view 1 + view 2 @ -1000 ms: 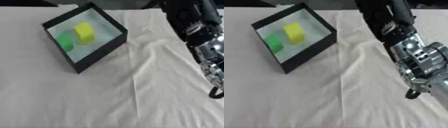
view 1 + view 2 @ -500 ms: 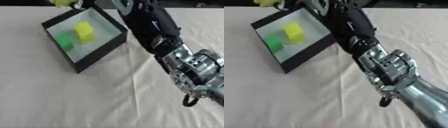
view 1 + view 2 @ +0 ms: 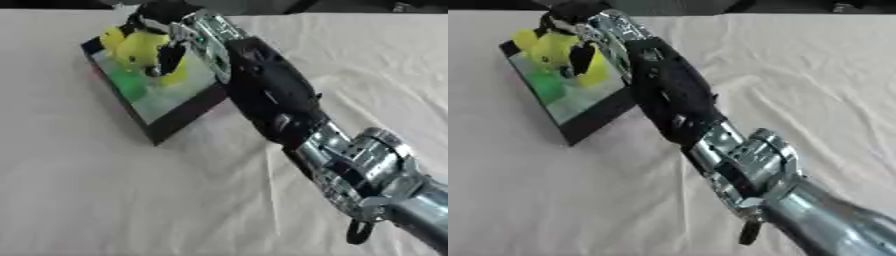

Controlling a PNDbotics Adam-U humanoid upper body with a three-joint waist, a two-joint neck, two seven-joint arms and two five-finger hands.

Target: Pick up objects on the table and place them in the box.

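Black and silver, the right arm (image 3: 289, 110) now stretches diagonally across the cloth from the lower right up to the box (image 3: 179, 120), where a second ago it only hung along the right edge and half a second ago was partway across. Its right hand (image 3: 162, 32) is over the box's opening, fingers curled round a yellow object (image 3: 140, 47) that it holds above the box's interior; half a second ago that object showed beyond the box's far corner, outside it. Inside the box lies a green block (image 3: 129, 85), and a further patch of yellow (image 3: 178, 74) shows below the hand, beside the green block, though its shape cannot be made out behind the fingers. The box itself is dark-walled with a pale floor and sits askew at the upper left of the table, as it did before, allowing for a tilt of the camera. No writing or label can be read on the box, the objects or the arm. Around the box the table is covered by a white cloth (image 3: 824, 90), creased in long folds to the box's right and below it. Beyond the box's far side runs a dark strip of background. The left hand shows in neither view.
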